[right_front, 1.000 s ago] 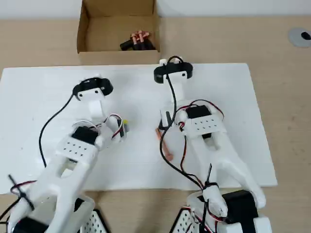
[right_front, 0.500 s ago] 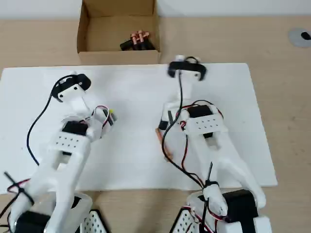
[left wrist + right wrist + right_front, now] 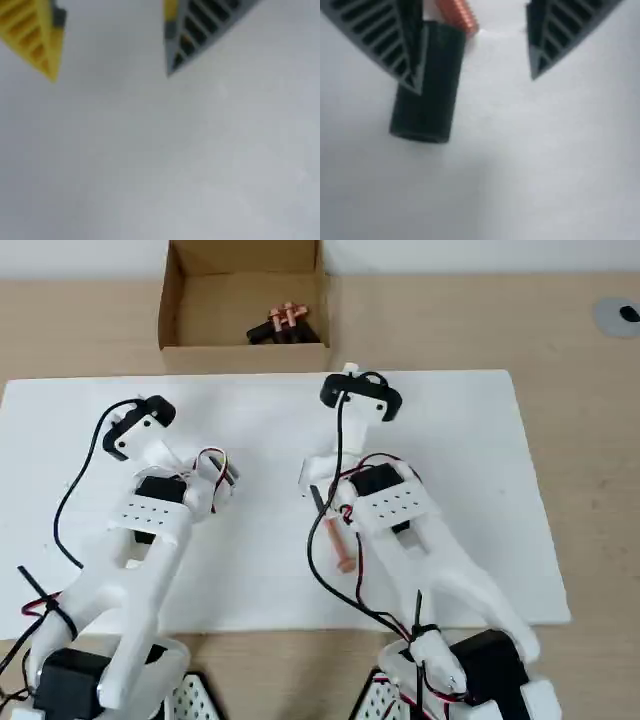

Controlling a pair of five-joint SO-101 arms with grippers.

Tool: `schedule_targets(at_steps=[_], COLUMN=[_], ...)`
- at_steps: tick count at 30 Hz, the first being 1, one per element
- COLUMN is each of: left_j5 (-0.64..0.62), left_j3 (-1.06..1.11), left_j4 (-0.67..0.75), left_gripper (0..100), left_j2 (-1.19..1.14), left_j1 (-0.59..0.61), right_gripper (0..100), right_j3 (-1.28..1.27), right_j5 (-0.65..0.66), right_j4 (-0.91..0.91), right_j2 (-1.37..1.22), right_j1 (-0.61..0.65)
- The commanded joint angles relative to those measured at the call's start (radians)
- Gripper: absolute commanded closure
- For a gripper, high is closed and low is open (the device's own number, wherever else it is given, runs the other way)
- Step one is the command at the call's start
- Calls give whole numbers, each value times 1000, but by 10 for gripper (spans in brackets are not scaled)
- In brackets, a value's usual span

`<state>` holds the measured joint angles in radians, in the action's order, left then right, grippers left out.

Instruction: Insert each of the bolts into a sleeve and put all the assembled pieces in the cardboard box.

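Observation:
A black sleeve (image 3: 425, 85) lies on the white mat (image 3: 470, 440), close against one dark finger (image 3: 395, 35) of my right gripper (image 3: 475, 80), which is open around it. A copper bolt (image 3: 457, 12) meets the sleeve's far end; whether it sits inside I cannot tell. From above, the bolt (image 3: 337, 540) lies beside the right gripper (image 3: 320, 497), with the sleeve (image 3: 318, 499) at its upper end. My left gripper (image 3: 111, 75) hangs open over bare mat, its yellow finger (image 3: 35, 35) apart from the other. In the high view it (image 3: 222, 478) sits left of centre.
The cardboard box (image 3: 180, 300) stands beyond the mat's far edge and holds assembled pieces (image 3: 285, 325) in its right corner. A grey disc (image 3: 618, 315) sits on the wooden table at far right. Black cables trail from both arms.
The left arm has swung to the left and its gripper has drawn back. The right arm has shifted left, and the copper bolt still lies beside it.

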<state>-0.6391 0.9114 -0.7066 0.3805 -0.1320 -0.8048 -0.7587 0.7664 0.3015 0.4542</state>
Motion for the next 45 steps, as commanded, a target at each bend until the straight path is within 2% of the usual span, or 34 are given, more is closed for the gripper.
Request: schedule_targets(at_steps=[1, 13, 26, 34, 39, 45], left_j5=[-5, -3, -3, -3, -3, -3], left_j3=[-46, -43, -43, -43, -43, -43], left_j4=[12, 12, 12, 12, 12, 12], left_gripper=[839, 839, 839, 839, 839, 839], left_j2=[-2, -2, -2, -4, -4, -4], left_j1=[2, 3, 8, 8, 8, 8], right_gripper=[842, 842, 842, 843, 843, 945], right_j3=[12, -22, -35, 28, 113, 127], right_j5=[-12, -12, -12, -12, -14, -12], right_j4=[-2, 8, 6, 15, 98, 97], right_j2=[1, 1, -2, -147, -228, -248], right_j1=[18, -54, -56, -58, -59, -59])
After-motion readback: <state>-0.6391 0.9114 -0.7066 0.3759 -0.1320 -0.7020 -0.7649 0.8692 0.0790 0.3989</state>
